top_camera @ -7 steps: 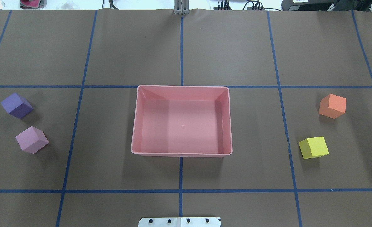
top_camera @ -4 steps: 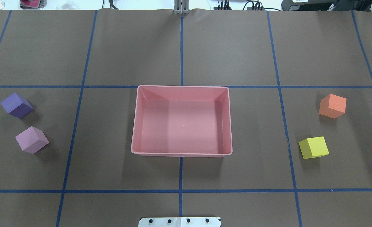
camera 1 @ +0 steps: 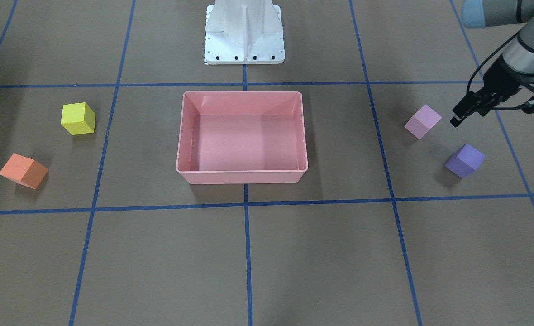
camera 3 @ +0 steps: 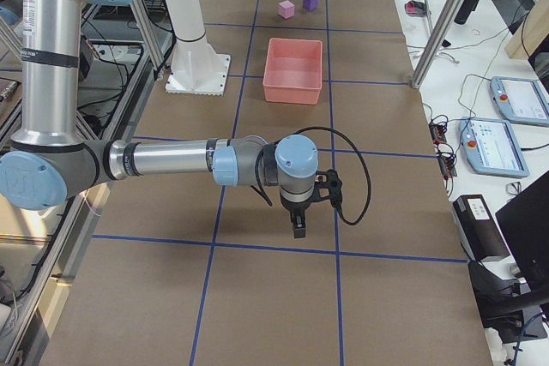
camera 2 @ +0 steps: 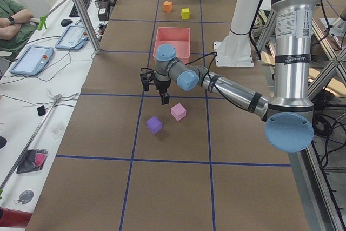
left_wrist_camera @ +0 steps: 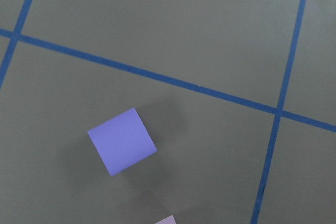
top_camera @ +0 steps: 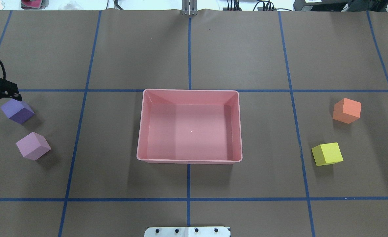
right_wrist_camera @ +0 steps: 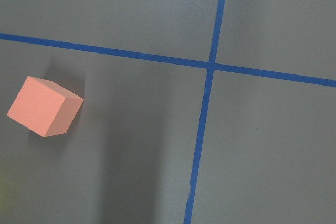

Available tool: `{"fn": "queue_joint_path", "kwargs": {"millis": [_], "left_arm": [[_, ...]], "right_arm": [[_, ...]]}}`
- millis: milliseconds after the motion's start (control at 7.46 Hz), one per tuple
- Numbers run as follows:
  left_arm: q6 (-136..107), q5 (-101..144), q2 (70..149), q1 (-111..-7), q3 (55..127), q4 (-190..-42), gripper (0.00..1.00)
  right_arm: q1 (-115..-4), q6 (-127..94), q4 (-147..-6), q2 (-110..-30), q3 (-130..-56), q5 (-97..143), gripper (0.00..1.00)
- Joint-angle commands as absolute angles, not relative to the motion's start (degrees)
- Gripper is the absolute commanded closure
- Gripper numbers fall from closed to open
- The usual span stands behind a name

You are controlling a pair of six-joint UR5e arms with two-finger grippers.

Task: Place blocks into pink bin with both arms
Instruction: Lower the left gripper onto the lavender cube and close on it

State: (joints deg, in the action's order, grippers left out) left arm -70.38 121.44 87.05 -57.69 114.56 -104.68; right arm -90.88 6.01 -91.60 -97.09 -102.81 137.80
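The pink bin is seen at the middle of the surface, straight out from the white base, with nothing inside it. All four blocks are set on the surface outside the bin and well apart from it. The purple block and the lilac block are placed near each other on the robot's left. The orange block and the yellow block are placed near each other on its right. Each block is turned at an angle to the blue tape lines by which the surface is divided into squares.

The left gripper is held above the surface just beside the purple block, on the side away from the bin. Its fingers are spread apart and nothing is held between them. The right gripper is shown only from the side, raised above the surface at the robot's right end. It is wide open. The orange block is caught at the left edge of the right wrist view.
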Motion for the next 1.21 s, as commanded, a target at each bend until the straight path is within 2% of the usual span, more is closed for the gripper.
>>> {"fn": "queue_joint_path", "kwargs": {"millis": [0, 402, 1072], "left_arm": [[-82.0, 112.7, 86.4, -49.1, 114.9, -104.9, 0.0], [-85.9, 108.5, 79.3, -44.6, 114.1, -114.7, 0.0], [-90.6, 105.4, 79.7, -39.1, 112.9, -114.9, 0.0]], "right_arm": [[-90.9, 5.8, -91.7, -97.1, -103.3, 138.1, 0.0], [-90.9, 5.8, -91.7, -97.1, -103.3, 138.1, 0.0], [-91.0, 5.8, -91.7, -97.2, -103.1, 138.1, 0.0]]}}
